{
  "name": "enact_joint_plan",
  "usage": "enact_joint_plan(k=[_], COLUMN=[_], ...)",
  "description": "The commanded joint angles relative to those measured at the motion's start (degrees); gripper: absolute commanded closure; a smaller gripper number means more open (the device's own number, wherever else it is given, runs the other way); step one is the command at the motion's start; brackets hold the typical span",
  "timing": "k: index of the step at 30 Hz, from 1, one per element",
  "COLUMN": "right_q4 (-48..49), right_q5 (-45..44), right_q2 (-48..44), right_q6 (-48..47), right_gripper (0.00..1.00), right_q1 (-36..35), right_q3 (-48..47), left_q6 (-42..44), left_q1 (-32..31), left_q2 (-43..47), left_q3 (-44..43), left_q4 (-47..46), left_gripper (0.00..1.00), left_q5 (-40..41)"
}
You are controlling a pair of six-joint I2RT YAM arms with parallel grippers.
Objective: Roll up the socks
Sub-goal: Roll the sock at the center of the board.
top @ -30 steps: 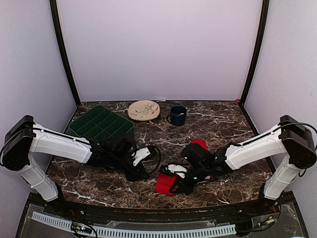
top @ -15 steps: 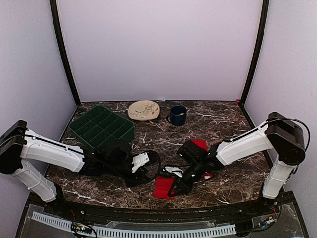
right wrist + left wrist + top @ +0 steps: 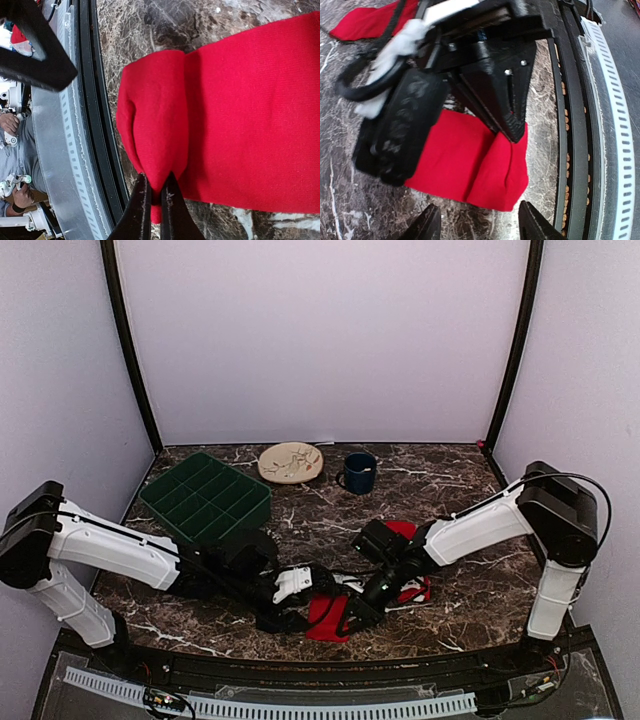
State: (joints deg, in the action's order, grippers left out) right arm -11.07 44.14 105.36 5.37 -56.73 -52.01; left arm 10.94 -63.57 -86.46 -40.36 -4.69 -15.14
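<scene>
Marble table (image 3: 450,495), right tool (image 3: 156,182) tight on fold of socks (image 3: 240,100)

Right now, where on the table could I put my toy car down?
Bare tabletop lies right of the mug, up to the wall, and between the green tray and the mug. The front middle is crowded: the open left end effector meets the right end effector, which pinches the red sock.

socks (image 3: 240,115) | right wrist view | cut off at right edge
</scene>
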Motion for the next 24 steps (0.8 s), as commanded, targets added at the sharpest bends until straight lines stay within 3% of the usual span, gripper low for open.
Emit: enact_joint_plan(k=[1, 24], right_q4=[-1.8, -5.7], right_q5=[1.9, 5.7], right_q2=[1.6, 5.5], right_q6=[-1.7, -4.0], right_gripper=[1.00, 1.00], right_q1=[0.9, 1.5], right_q3=[-1.9, -6.1], left_q6=[2.5, 10.3], left_q1=[-0.7, -4.7], left_q2=[-1.5, -10.0], left_q3=[-2.8, -9.4], left_q4=[3.7, 11.3], left_gripper=[0.45, 0.46], left_q5=[-3.5, 4.2])
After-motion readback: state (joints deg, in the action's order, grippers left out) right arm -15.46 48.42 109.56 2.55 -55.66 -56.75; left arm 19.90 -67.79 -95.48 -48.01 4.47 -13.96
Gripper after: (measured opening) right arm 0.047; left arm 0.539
